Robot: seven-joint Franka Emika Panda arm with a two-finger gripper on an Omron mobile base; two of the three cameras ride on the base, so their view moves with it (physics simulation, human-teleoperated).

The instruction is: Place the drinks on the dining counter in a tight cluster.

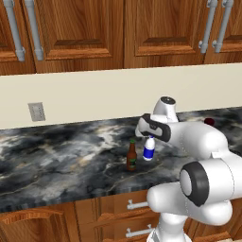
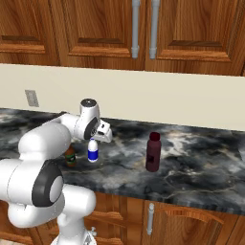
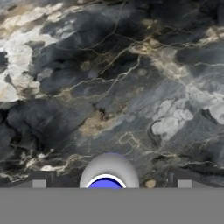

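Hovering straight over the white bottle with end effector spread wide, nothing pinched yet. Bottle upright on the counter, long axis vertical, cap right under the hand. Beer bottle just beside it, kinda crowding. Maroon bottle well apart.

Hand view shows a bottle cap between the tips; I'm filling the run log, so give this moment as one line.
gripper: open, above white bottle | beer bottle: upright beside it | maroon bottle: apart, upright | counter: marbled
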